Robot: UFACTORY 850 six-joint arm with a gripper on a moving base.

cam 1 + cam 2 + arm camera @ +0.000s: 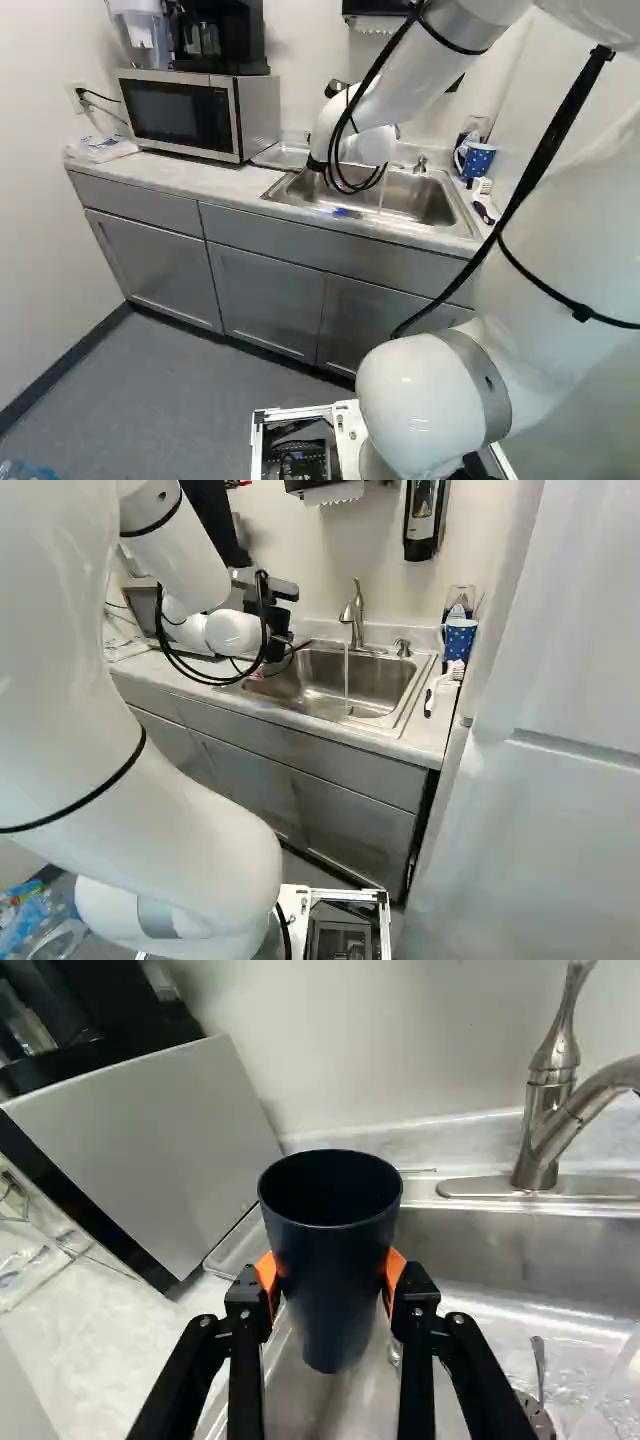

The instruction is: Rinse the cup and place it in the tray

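Cup [330,1280] dark blue, smooth, tapering, pinched both sides in my gripper [275,620]. Steel sink [395,695], tap [357,615] running. Microwave [180,112] on pale counter [228,180].

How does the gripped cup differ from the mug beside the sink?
The cup is plain and dark; the mug is blue with pale dots. The cup shows no handle; the mug has one. The gripper holds the cup; the mug stands beside the sink. Both are drinking vessels.
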